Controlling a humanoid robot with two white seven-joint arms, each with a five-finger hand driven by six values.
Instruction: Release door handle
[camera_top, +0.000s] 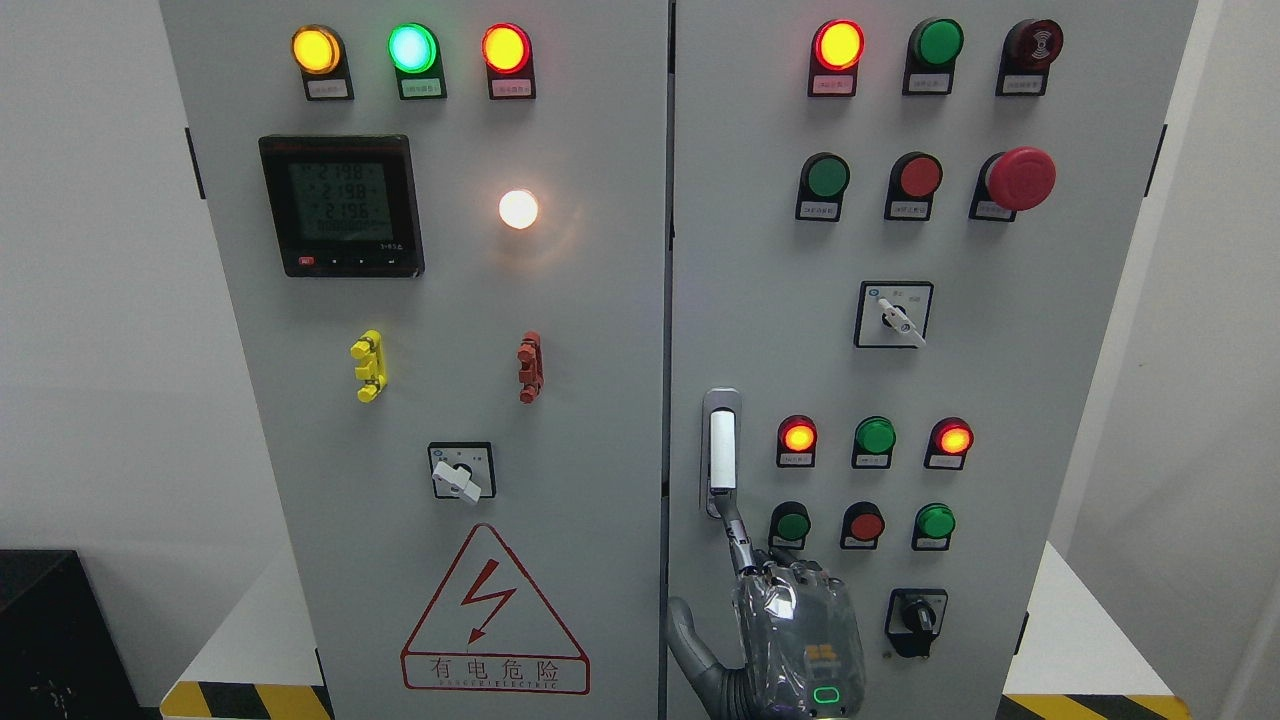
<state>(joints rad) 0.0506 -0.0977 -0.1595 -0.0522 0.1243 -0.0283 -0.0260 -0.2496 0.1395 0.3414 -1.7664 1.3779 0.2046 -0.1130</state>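
An industrial electrical or test room. A grey two-door control cabinet (560, 350) carries coloured indicator lamps (412, 48), push buttons (827, 177), a red emergency stop (1020, 178), rotary switches (893, 314), a digital meter (340, 205) and a high-voltage warning triangle (493, 612). Yellow-black hazard tape (245, 700) marks the floor.

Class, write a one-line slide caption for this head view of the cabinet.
Robot hand reaches one finger to the lower end of the white door handle on the grey control cabinet's right door.
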